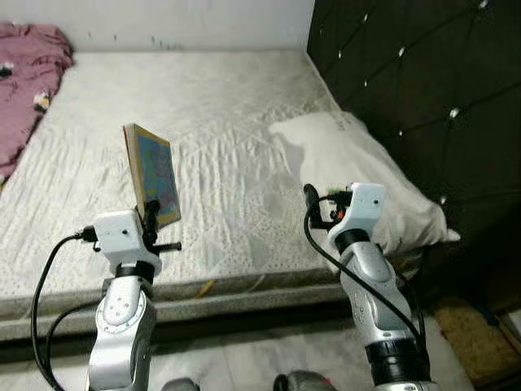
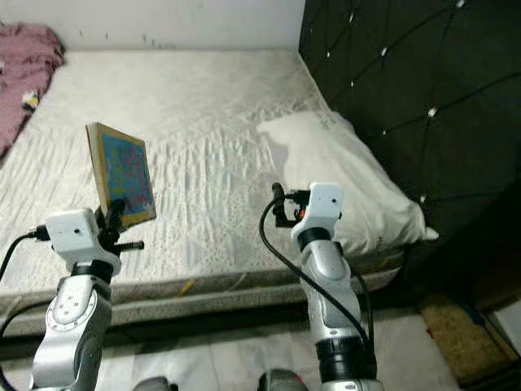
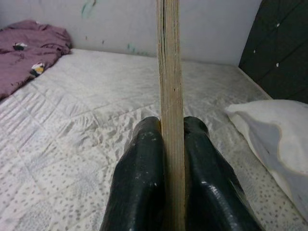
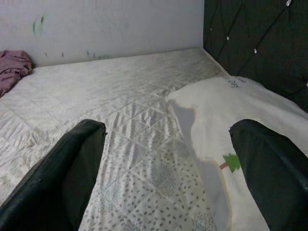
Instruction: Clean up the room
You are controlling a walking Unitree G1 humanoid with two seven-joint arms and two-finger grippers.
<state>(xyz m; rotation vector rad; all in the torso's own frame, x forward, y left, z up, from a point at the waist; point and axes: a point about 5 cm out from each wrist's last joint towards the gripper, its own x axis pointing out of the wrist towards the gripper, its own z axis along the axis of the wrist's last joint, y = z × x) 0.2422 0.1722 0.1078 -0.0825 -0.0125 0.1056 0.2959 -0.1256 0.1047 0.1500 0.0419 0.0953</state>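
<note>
While the left gripper (image 3: 166, 159) clamps the thin, blue-covered book (image 1: 153, 173) by its lower edge, upright above the quilted white mattress (image 1: 220, 106), the grip should stay firm. Right gripper (image 4: 168, 159) hovers spread and empty, white pillow (image 4: 250, 110) just ahead.

Silver jointed arms, white wrist housings, black cables, glossy black fingers (image 3: 139, 192)
</note>
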